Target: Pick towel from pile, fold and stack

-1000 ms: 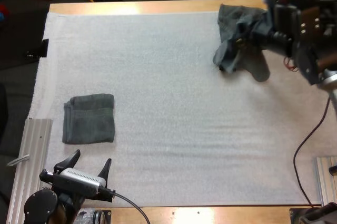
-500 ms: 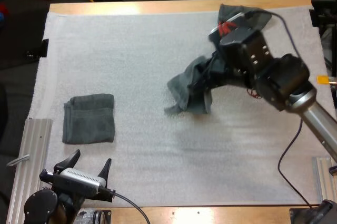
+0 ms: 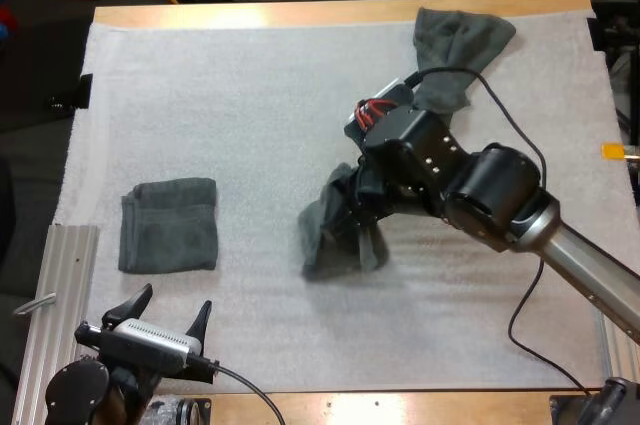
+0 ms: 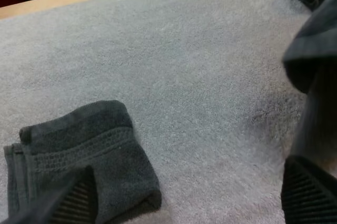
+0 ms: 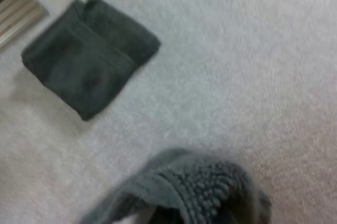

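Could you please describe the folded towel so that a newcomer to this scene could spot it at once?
On the left side of the white mat, just beyond the open left end effector, lies the folded towel. Unlike the hanging towel in the right end effector and the crumpled towel at the far right corner, it is a flat, neat square.

A dark grey-green folded towel (image 3: 168, 225) lies flat at the near left. A crumpled towel (image 3: 335, 230) hangs bunched over the table's (image 3: 300, 13) middle. A loose towel (image 3: 455, 50) lies rumpled, far right.
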